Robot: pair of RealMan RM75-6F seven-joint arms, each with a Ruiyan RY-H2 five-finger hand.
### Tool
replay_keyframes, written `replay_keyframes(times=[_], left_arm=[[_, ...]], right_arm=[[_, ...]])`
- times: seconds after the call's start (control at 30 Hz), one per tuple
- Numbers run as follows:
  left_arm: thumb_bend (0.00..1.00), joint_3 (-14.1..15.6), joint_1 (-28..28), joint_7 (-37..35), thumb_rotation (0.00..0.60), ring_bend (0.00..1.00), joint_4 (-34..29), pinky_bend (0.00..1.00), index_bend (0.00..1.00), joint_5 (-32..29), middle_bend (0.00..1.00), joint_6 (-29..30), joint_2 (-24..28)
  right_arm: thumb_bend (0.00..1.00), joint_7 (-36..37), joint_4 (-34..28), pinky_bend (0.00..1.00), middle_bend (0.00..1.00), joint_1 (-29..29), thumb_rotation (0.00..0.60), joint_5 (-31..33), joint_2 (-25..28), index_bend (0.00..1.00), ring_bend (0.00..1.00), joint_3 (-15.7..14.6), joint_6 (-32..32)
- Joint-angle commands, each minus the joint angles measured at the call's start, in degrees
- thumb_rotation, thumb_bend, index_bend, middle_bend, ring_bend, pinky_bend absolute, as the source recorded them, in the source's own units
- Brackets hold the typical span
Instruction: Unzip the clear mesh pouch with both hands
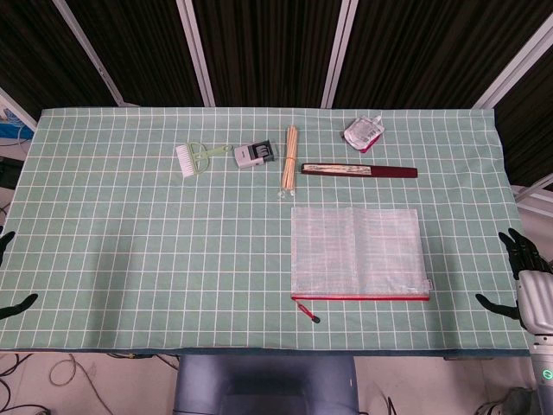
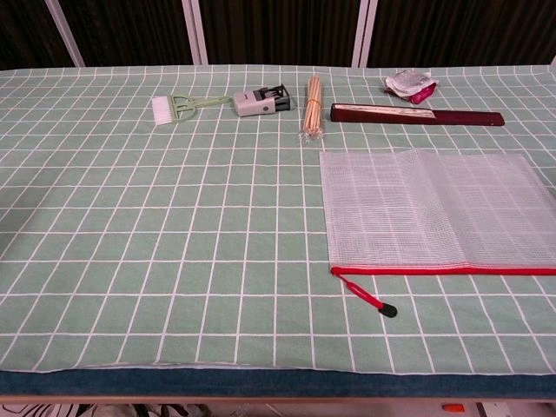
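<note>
The clear mesh pouch (image 1: 359, 253) lies flat on the right half of the worktop (image 1: 130, 242), its red zipper (image 1: 363, 297) running along the near edge and the red pull cord (image 2: 368, 299) trailing off the left end toward the front. It looks thin, light, limp and apparently empty, so it would likely slide or bunch on the checked cloth if the cord were tugged alone; the sensible plan is to pin or pinch the pouch corner beside the zipper's left end with one hand and take the small cord tab with the other, drawing it along the red line. The right robot hand (image 1: 529, 278) waits off the worktop's right edge, fingers spread and empty; the left robot hand (image 1: 10, 275) shows only dark fingertips at the left edge, seemingly apart, holding nothing. Farther back lie a brush (image 1: 195, 159), a stamp (image 1: 257, 154), bamboo skewers (image 1: 289, 158), a dark folded fan (image 1: 359, 170) and a wrapped packet (image 1: 364, 132), the skewers' near end close to the pouch
</note>
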Motion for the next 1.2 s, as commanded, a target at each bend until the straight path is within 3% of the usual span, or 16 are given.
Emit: replay_keyframes(times=[0.03,0.43,0.77,0.87,1.2], left_arm=[[0.00,-0.01,0.00,-0.01,0.600,0.00,0.01,0.00,0.00,-0.05,0.00,-0.02,0.01],[0.00,-0.03,0.06,-0.39,0.600,0.00,0.17,0.00,0.00,0.07,0.00,0.18,-0.04],[0.00,-0.39,-0.09,1.24,0.600,0.00,0.43,0.00,0.00,0.11,0.00,0.78,-0.77],[0.00,-0.56,-0.17,1.86,0.600,0.00,0.70,0.00,0.00,-0.16,0.00,0.80,-1.15],[0.00,-0.88,-0.34,3.33,0.600,0.00,-0.05,0.00,0.00,-1.76,0.00,-0.11,-1.28]], right_arm=[[0.05,-0.05,0.01,0.23,0.00,0.01,0.600,-0.01,-0.01,0.00,0.03,0.01,0.02],[0.05,0.32,-0.28,0.23,0.00,0.06,0.600,-0.95,0.19,0.00,0.03,-0.33,0.16],[0.05,2.96,-1.44,0.23,0.03,0.87,0.600,-5.40,0.80,0.00,0.07,-0.05,2.77],[0.08,3.58,-2.18,0.28,0.12,1.84,0.600,-6.26,1.17,0.00,0.15,0.51,2.64],[0.17,-0.09,-10.53,0.71,0.68,9.90,0.600,-8.47,0.74,0.20,0.70,3.03,-4.68]])
